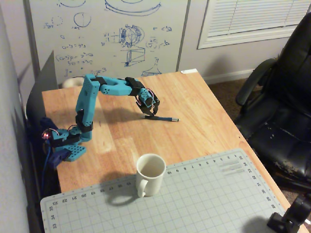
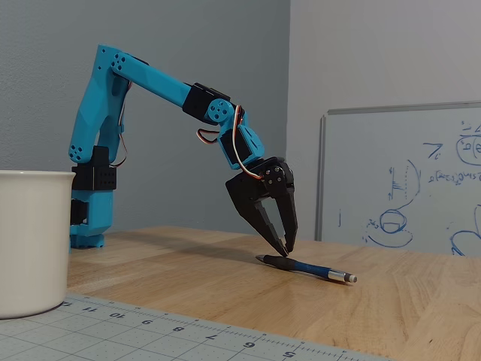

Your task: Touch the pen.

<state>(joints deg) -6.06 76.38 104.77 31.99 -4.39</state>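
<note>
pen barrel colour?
The pen is dark navy-blue with a silvery tip; it shows best in the low side-on fixed view.

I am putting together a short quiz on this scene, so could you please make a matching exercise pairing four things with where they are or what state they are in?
Things:
1. pen
2. mug
3. gripper
4. office chair

Places or states:
A. stands upright at the edge of the cutting mat
B. tips pointing down, nearly together, at one end of the pen
C. beside the table, on the floor
D. lies flat on the bare wood

Pairs: 1-D, 2-A, 3-B, 4-C
</note>
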